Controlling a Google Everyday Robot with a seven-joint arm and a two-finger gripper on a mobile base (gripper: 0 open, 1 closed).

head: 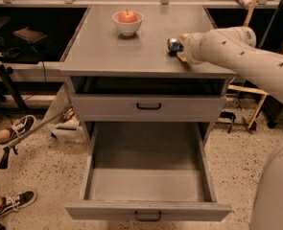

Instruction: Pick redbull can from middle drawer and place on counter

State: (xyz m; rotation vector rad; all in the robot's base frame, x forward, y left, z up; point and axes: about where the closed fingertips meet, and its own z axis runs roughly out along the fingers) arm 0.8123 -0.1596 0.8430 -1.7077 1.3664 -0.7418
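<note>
imo the gripper (180, 47) is at the counter's (131, 56) 3 o'clock side with the can (173, 45) at its tip, can't tell if it's clamped, so set it down inboard of the edge before releasing.

- 1 gripper (181, 47), over counter's (126, 51) right side, next to can
- 1 can (173, 45), blue/silver
- 1 counter
- 2 drawers: 1 open drawer (102, 210), 1 shut drawer (107, 107) above
- 2 blk handles (148, 106), 1 per drawer
- 1 wht bowl (127, 28) w/ 1 red fruit (127, 17)
- 2 sneakers (19, 127), floor, left
</note>
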